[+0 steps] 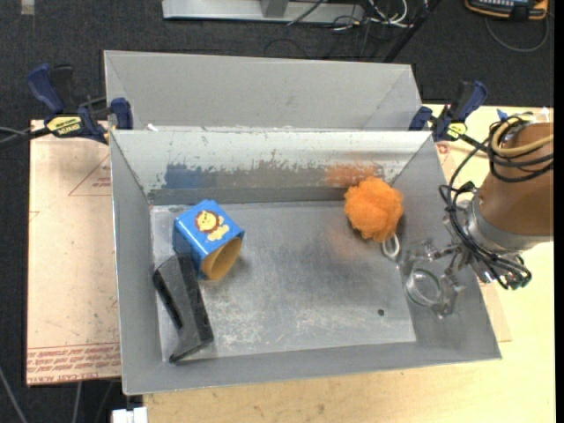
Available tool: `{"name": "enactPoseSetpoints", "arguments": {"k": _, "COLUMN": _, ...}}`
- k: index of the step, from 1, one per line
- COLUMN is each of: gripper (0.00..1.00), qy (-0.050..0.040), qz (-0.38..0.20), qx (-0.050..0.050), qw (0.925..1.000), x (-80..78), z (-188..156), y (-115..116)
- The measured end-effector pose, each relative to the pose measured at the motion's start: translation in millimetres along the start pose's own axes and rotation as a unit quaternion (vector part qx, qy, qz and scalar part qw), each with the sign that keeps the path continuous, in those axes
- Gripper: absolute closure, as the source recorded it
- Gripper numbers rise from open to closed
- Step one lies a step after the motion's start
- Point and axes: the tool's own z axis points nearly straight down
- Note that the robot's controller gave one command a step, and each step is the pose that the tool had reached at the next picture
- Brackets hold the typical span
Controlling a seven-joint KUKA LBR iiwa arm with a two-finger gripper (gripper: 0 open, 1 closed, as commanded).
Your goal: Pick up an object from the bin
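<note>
My gripper (434,278) hangs low at the bin's right side, close to the sloping right wall. A clear, round-rimmed thing shows at its fingers. An orange fluffy ball (373,207) with a small pale loop under it lies up and to the left of the gripper, near the back wall and apart from it. Further left, a blue cup (209,239) with a yellow lion picture lies on its side, its tan open end facing the front. Beside the cup, a black flat tool (182,305) lies along the left wall.
The arm, with its orange cover and cables, comes in over the right rim. Bare grey floor stretches between the cup and the gripper, with a small dark speck (381,312) on it.
</note>
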Motion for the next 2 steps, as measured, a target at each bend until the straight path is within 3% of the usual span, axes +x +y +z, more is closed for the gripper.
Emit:
{"name": "enactPoseSetpoints", "arguments": {"k": 1, "gripper": 1.0, "qy": 0.0061, "qz": -0.04, "qx": -0.006, "qw": 0.9992, "x": -17.9, "z": 1.1, "y": 17.3}}
{"name": "enactPoseSetpoints", "arguments": {"k": 2, "gripper": 1.0, "qy": 0.0049, "qz": 0.054, "qx": -0.006, "qw": 0.9985, "x": -25.9, "z": -50.9, "y": 19.0}}
